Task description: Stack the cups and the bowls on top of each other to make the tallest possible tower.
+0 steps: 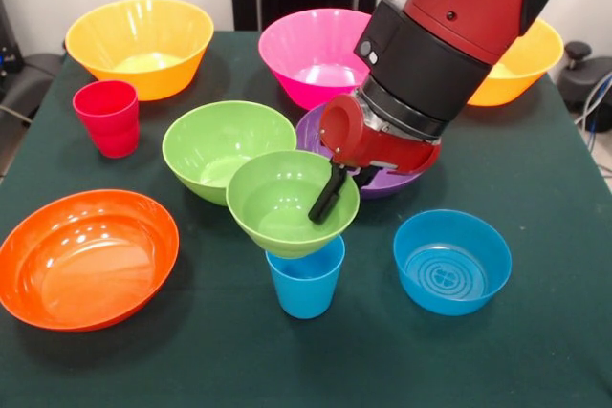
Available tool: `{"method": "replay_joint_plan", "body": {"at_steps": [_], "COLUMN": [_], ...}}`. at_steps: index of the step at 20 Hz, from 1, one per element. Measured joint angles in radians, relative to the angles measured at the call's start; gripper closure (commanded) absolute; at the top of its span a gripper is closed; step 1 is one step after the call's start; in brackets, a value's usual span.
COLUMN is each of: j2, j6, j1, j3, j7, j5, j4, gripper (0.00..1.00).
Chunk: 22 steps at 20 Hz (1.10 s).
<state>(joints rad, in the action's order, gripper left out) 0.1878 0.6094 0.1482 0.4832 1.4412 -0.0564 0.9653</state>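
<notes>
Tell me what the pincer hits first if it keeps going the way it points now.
The pincer points down, holding the small green bowl by its wall in the air; that bowl would probably meet the sky blue cup or the table first, though depth is unclear.

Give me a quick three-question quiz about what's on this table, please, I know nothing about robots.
1. What is held in the air above and behind the sky blue cup?
2. True or false: the red cup stands inside the orange bowl.
3. Which bowl does the gripper reach into: A) pink bowl, B) small green bowl, C) blue bowl?

Key: 1. The small green bowl. 2. False, it stands apart on the table. 3. B.
</notes>
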Motion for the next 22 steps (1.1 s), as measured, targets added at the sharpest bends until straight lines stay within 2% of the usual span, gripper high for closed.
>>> {"method": "replay_joint_plan", "body": {"at_steps": [22], "j2": [-0.005], "j6": [-0.009], "j1": [0.0], "j3": [0.0], "j7": [0.007], "j5": [0.0], "j4": [0.017], "gripper": [1.0]}}
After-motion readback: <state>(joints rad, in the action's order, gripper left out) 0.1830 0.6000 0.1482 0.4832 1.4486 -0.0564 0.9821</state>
